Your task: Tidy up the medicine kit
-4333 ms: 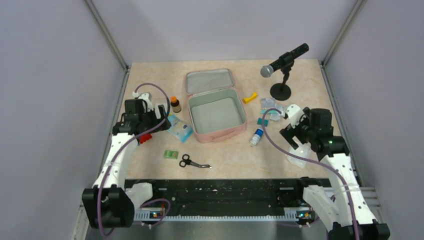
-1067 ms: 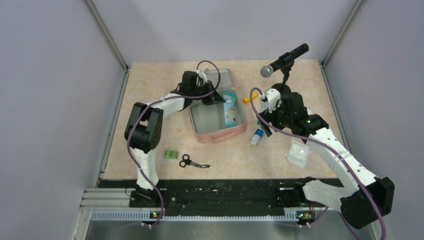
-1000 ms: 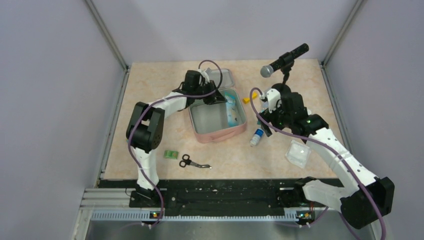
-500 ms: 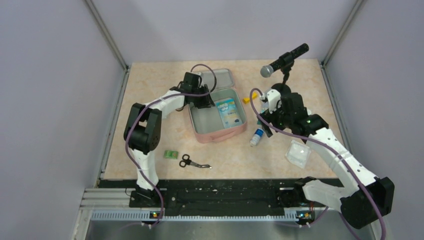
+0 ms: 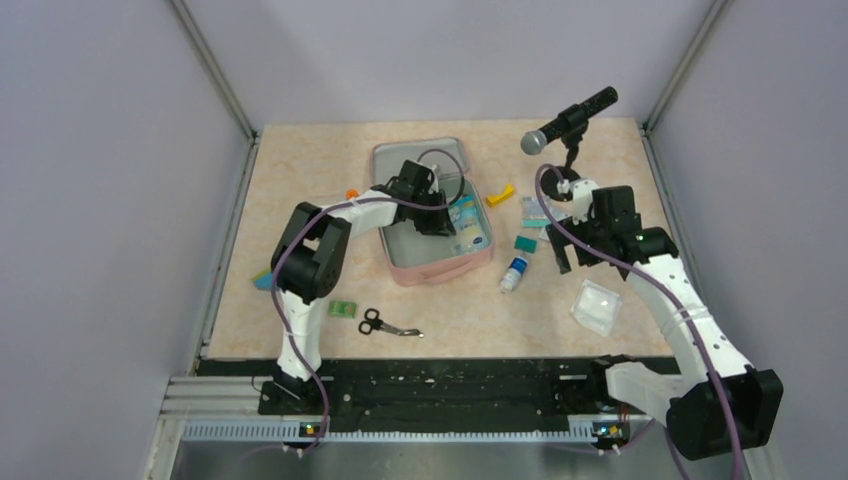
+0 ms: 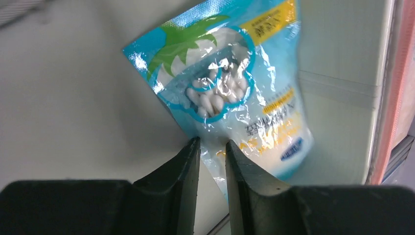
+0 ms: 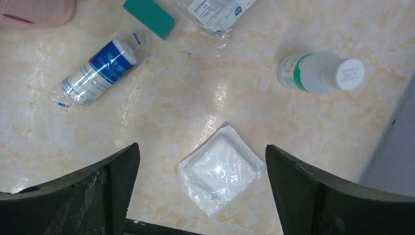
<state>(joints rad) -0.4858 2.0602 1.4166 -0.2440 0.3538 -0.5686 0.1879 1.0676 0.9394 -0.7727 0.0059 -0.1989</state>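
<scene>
The medicine kit (image 5: 441, 268) lies open at mid-table, a pink case with a pale lining (image 6: 73, 98) and its lid (image 5: 398, 160) folded back. A blue swab packet (image 5: 470, 229) leans against its right inner wall (image 6: 342, 63). My left gripper (image 5: 439, 221) reaches down into the kit. Its jaws (image 6: 213, 143) stand a narrow gap apart, open, with the lower edge of the swab packet (image 6: 230, 93) showing between the tips. My right gripper (image 5: 570, 255) hovers wide open (image 7: 200, 156) over the table right of the kit, above a white gauze packet (image 7: 220, 174), holding nothing.
A blue bandage roll (image 7: 98, 73), a green box (image 7: 148, 17), a clear packet (image 7: 215, 11) and a white bottle (image 7: 320, 73) lie near the right gripper. Scissors (image 5: 388, 325) and a small green packet (image 5: 343, 308) lie at the front left. A yellow piece (image 5: 500, 196) and a microphone stand (image 5: 562, 180) sit behind.
The left gripper let go of the swab packet inside the kit, pulled back left, then moved back in close to it. The right arm swung right and back toward the gauze packet.
</scene>
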